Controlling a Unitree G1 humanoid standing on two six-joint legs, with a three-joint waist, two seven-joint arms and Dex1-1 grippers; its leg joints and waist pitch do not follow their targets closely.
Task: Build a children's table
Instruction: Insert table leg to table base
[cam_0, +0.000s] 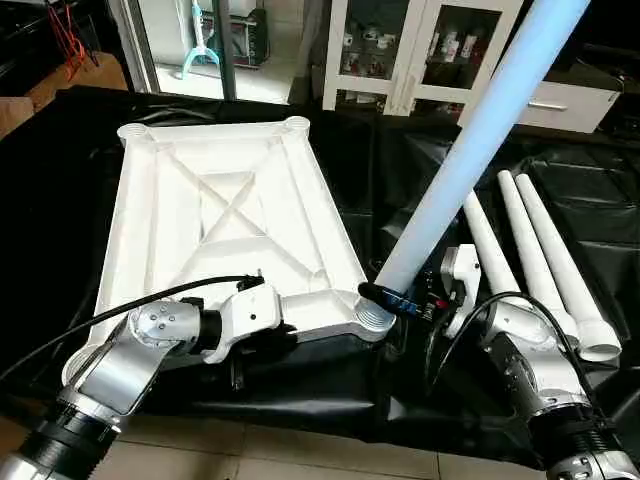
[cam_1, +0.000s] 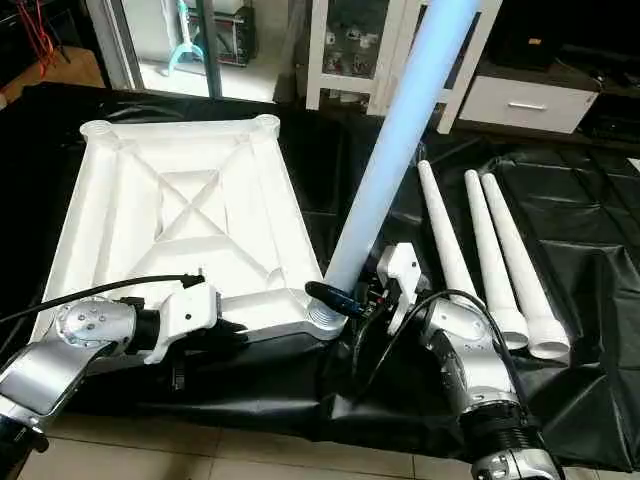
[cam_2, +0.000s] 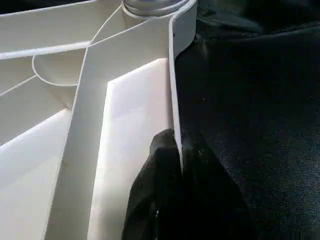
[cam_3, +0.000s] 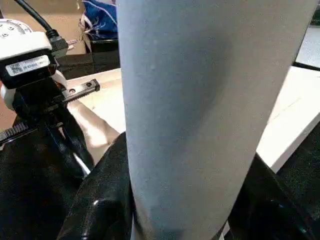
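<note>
The tabletop (cam_0: 230, 225) lies ribbed side up on black sheeting (cam_0: 300, 385). My right gripper (cam_0: 392, 299) clasps a smooth tubular leg (cam_0: 470, 150) standing tilted in the near corner socket (cam_0: 372, 318). My left wrist view shows my left gripper (cam_2: 176, 165) pinching the thin rim. Three spare legs (cam_1: 480, 250) lie beside it.

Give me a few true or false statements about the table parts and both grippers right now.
1. The tabletop lies underside up. True.
2. The right gripper holds nothing. False: it is clamped on a leg standing in the near corner socket.
3. Three spare legs lie on the black sheet. True.
4. The left gripper hovers clear of the tabletop. False: it pinches the tabletop's near rim.
</note>
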